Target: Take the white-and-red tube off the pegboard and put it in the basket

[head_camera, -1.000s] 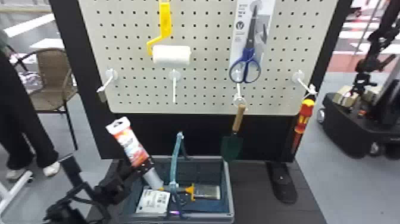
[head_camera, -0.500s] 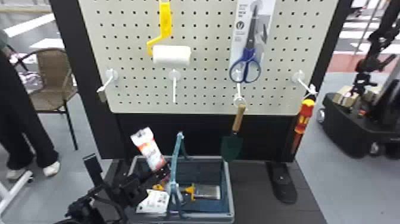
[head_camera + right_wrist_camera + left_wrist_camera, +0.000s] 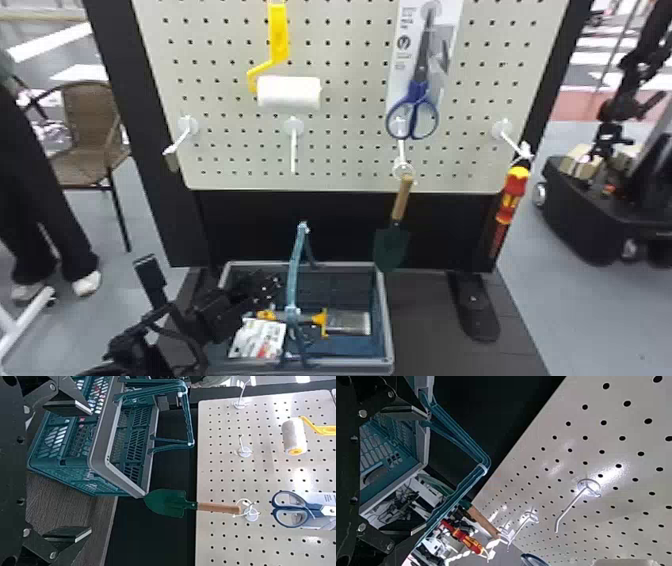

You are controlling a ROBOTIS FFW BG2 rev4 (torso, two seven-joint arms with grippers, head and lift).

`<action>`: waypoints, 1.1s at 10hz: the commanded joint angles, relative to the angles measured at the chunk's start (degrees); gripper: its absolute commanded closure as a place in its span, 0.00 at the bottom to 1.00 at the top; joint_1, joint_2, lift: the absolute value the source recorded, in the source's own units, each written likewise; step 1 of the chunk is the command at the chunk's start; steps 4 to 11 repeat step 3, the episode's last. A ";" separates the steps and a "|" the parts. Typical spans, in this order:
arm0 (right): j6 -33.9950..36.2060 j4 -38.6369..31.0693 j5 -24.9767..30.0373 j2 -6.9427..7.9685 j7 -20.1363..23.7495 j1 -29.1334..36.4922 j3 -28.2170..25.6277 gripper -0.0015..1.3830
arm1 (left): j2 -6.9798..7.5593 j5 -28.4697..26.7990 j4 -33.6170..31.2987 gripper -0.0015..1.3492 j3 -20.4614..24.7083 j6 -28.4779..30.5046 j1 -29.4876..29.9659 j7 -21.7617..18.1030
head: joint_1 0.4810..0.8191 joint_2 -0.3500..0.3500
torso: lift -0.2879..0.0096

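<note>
Head view has left gripper (image 3: 267, 287) at basket (image 3: 384, 310), fingers apart; right gripper (image 3: 90, 471) also open, right wrist view.

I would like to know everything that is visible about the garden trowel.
The garden trowel has a dark green blade, apparently painted metal, with a pointed tip, and a plain light-brown handle that looks wooden. A white loop at the handle's end holds it on a white hook of the pegboard. It hangs handle up, tip down, the blade below the board's lower edge. The tip appears near the basket's rim; whether they touch, I cannot tell.
</note>
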 commanded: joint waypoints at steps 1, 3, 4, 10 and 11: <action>0.00 0.10 -0.08 0.00 0.01 -0.02 0.00 0.17 | -0.09 0.00 -0.03 0.23 0.00 0.01 -0.01 0.00 | 0.20 0.50 | 0.63; 0.00 -0.04 0.01 0.00 0.01 -0.02 0.00 0.17 | -0.09 -0.35 -0.03 0.23 0.08 -1.14 -0.13 0.00 | 0.20 0.50 | 0.63; 0.00 -0.04 0.01 0.00 0.01 -0.02 0.00 0.17 | -0.09 -0.35 -0.03 0.23 0.08 -1.14 -0.13 0.00 | 0.20 0.50 | 0.63; 0.00 -0.04 0.01 0.00 0.01 -0.02 0.00 0.17 | -0.09 -0.35 -0.03 0.23 0.08 -1.14 -0.13 0.00 | 0.20 0.50 | 0.63; 0.00 -0.04 0.01 0.00 0.01 -0.02 0.00 0.17 | -0.09 -0.35 -0.03 0.23 0.08 -1.14 -0.13 0.00 | 0.20 0.50 | 0.63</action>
